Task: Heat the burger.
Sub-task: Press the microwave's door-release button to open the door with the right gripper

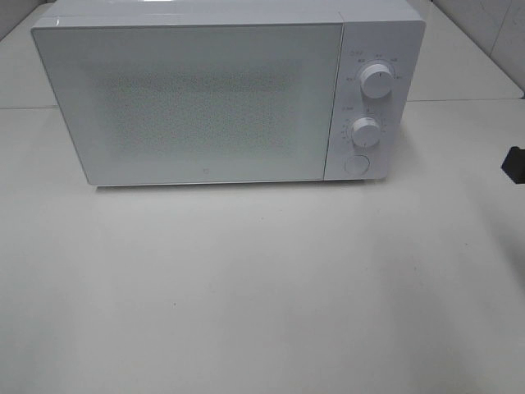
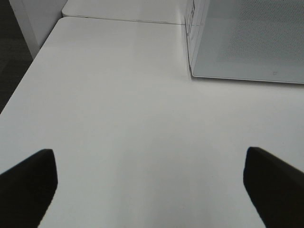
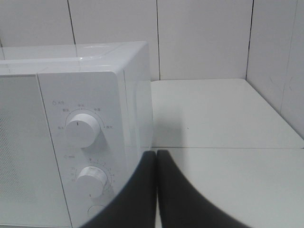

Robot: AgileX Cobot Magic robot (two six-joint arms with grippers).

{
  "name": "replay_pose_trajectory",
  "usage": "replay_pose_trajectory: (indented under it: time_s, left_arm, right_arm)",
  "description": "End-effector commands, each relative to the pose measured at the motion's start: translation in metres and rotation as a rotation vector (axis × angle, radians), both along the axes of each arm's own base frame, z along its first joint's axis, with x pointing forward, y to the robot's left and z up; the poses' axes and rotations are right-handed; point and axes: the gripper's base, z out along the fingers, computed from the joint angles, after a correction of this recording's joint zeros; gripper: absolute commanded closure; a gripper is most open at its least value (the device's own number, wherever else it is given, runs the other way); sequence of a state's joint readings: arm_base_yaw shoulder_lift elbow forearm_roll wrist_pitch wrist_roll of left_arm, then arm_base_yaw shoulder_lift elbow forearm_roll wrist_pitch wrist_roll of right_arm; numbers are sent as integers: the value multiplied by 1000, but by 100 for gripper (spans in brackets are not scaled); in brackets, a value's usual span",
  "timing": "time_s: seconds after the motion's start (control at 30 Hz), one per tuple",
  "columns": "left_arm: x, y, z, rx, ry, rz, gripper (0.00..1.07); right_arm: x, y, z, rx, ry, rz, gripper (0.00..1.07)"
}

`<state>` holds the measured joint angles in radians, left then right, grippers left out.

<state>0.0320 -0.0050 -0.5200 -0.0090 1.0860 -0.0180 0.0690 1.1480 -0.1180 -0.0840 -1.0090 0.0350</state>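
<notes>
microwave shut, at 12 o'clock on table | burger: out of sight, position relative to either gripper cannot be told | left gripper: fingers wide apart, empty | right gripper: fingers pressed together, at microwave's 3 o'clock

Microwave at back of table, door shut: cavity closed off. Free table across its whole front and along its left side. On its right, free table up to the tiled wall, which bounds the back and right
</notes>
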Motion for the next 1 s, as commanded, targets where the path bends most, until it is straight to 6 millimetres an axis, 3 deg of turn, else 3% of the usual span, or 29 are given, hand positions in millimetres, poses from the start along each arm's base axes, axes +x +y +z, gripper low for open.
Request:
replay_pose_trajectory:
  time_s: [0.03,0.3,0.53,0.7,0.77,1.0]
  left_arm:
    - [0,0,0,-2,-21,-2,5]
    - [0,0,0,-2,-21,-2,5]
    - [0,0,0,-2,-21,-2,5]
    - [0,0,0,-2,-21,-2,5]
    - [0,0,0,-2,-21,-2,5]
    - [0,0,0,-2,-21,-2,5]
  right_arm:
    - [6,1,-4,42,-23,6,107]
    - [25,3,-43,138,92,4,107]
    - [28,3,-55,157,147,-2,107]
    - [33,4,-54,321,167,-12,107]
    - [40,5,-51,537,186,-26,107]
    - [46,17,-50,829,235,-52,107]
